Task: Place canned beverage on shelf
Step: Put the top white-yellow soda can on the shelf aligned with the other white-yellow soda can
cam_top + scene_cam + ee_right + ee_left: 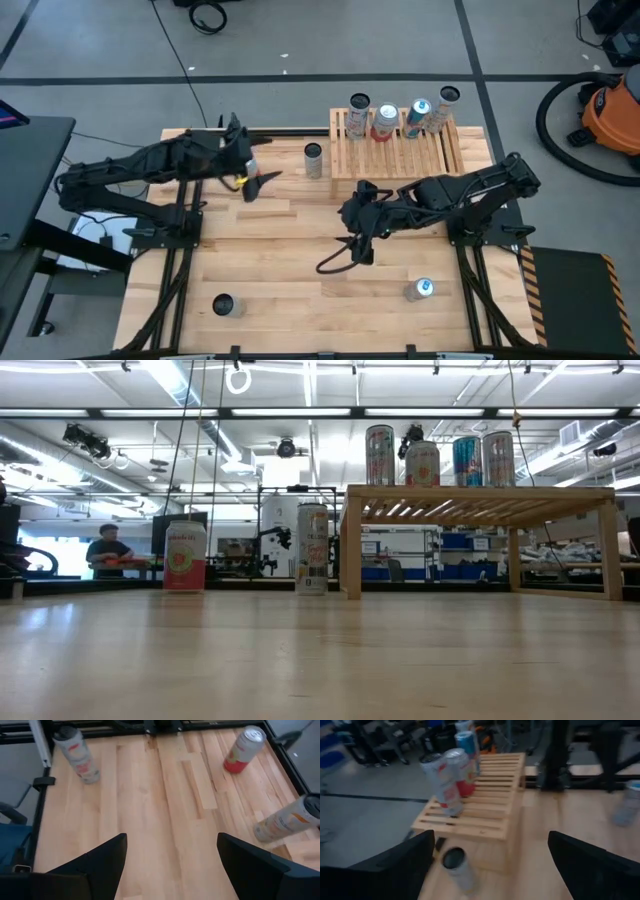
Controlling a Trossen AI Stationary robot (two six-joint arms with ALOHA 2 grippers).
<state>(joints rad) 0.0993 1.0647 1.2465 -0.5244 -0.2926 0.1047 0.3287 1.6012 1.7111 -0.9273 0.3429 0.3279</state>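
The light-wood slatted shelf stands at the table's far right and carries several cans along its far edge; it also shows in the low view and the left wrist view. A slim can stands upright on the table just left of the shelf. My left gripper is open and empty, left of that can and pointing toward it and the shelf. My right gripper is open and empty over the table's middle, near the shelf's near edge, pointing toward the table's left.
A red can stands at the far left. One can stands near the left front corner, another at the right front. Bare wood lies between them. A person is far off in the room.
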